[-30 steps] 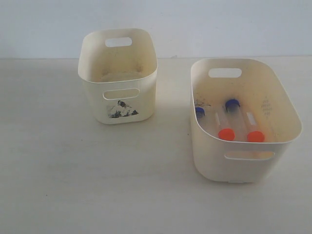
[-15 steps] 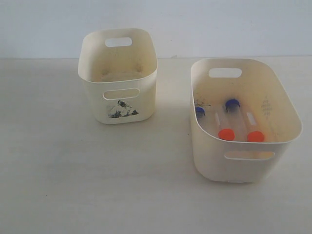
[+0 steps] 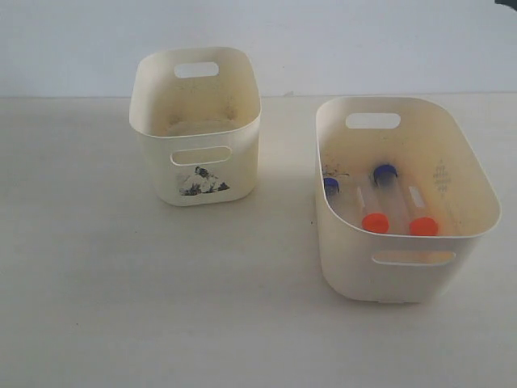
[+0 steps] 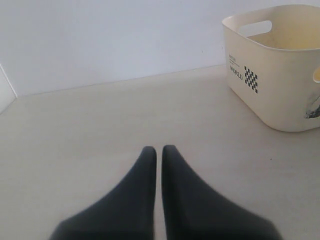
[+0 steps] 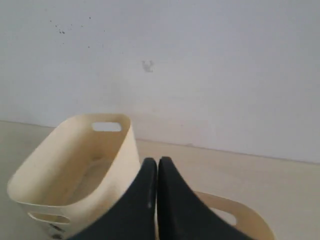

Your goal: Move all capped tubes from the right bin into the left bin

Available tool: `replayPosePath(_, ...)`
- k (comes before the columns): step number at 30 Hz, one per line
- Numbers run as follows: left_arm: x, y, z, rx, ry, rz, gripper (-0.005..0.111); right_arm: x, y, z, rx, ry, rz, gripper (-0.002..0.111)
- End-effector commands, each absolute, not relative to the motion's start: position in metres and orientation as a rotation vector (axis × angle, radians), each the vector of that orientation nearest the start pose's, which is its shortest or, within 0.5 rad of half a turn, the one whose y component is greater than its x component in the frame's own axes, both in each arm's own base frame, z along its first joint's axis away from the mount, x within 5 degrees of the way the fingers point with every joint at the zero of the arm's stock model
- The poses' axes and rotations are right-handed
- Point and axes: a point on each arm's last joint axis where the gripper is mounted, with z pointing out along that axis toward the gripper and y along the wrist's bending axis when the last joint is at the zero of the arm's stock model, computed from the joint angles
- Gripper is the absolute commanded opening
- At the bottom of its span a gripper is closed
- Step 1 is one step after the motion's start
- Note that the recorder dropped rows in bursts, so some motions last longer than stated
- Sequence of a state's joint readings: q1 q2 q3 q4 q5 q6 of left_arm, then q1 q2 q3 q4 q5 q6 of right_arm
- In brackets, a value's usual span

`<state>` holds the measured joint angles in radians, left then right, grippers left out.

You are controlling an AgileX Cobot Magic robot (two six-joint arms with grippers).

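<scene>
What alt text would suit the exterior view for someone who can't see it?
Four capped tubes, two blue-capped and two orange-capped, lie in the wide right bin; the narrower left bin stands apart on the pale table.

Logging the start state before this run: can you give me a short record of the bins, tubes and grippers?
left bin: no tubes seen inside
right bin: holds all four capped tubes
blue caps: two
orange caps: two
left gripper: shut, empty
right gripper: shut, empty
tubes moved: none
</scene>
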<state>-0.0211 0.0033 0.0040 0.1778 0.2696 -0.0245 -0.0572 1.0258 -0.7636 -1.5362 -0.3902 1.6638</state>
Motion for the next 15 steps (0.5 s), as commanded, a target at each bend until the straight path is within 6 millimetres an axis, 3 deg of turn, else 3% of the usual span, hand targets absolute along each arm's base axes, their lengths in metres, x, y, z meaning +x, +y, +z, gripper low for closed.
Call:
replayPosePath(1,0.055,0.003,0.19,0.101,1.74,0.124,0.004,0.238,0.03,0.354,-0.126,1.821,0.538,0.0)
replayPosePath(4,0.055,0.003,0.19,0.101,1.74,0.124,0.004,0.248,0.036,0.353,-0.133,1.834,0.542,0.0)
replayPosePath(6,0.055,0.003,0.19,0.101,1.74,0.124,0.004,0.255,0.041,0.349,-0.238,1.834,0.49,0.0)
replayPosePath(11,0.055,0.003,0.19,0.101,1.74,0.124,0.004,0.263,0.046,0.341,-0.98,1.57,-0.11,0.0)
replayPosePath(13,0.055,0.003,0.19,0.101,1.74,0.124,0.004,0.27,0.032,0.344,-0.921,1.594,-0.323,0.0)
replayPosePath(14,0.055,0.003,0.19,0.101,1.74,0.124,0.004,0.275,0.004,0.353,-0.513,1.715,-0.566,0.0)
replayPosePath(15,0.055,0.003,0.19,0.101,1.74,0.124,0.004,0.272,-0.01,0.358,-0.31,1.75,-0.69,0.0)
